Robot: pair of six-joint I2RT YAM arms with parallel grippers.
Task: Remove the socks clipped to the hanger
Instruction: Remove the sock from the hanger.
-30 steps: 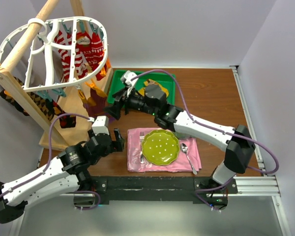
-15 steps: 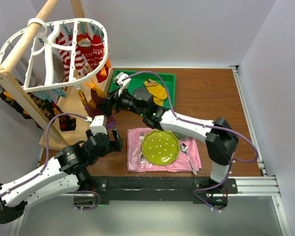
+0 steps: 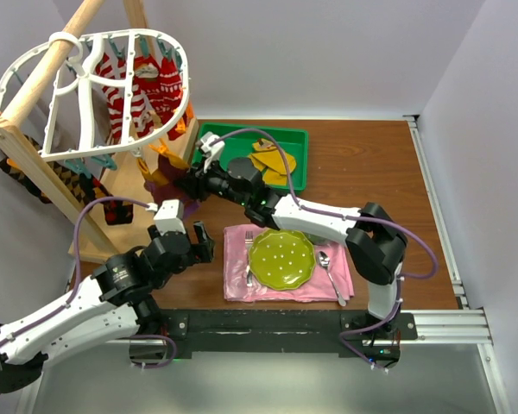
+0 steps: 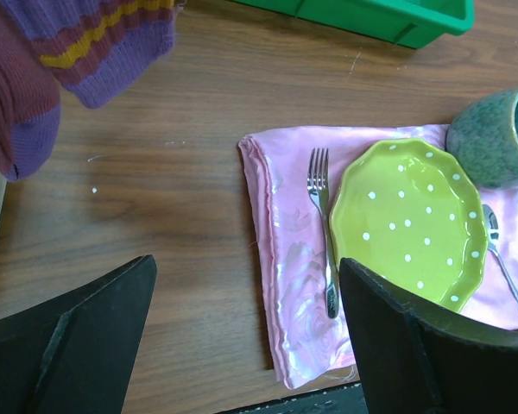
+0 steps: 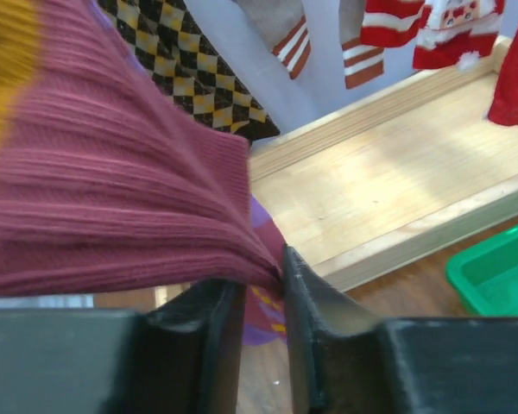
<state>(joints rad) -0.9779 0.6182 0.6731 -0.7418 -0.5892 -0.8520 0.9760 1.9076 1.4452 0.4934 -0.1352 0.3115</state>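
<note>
The socks (image 3: 142, 86) hang clipped on the white hanger (image 3: 78, 152) at the far left, over the wooden rack (image 3: 47, 185). The left tool (image 4: 246, 328) is spread wide apart above the counter (image 4: 155, 216), near the pink napkin (image 4: 285, 259). The right tool (image 5: 263, 310) pinches tight on the maroon sock (image 5: 112, 198) that hangs low by the rack.

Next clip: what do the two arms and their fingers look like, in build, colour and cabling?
The left arm and right arm match: white tubular links, black joint housings, and a purple cable looping along each. Each wrist carries a white block. The fingers are flat-sided and matt black.
</note>
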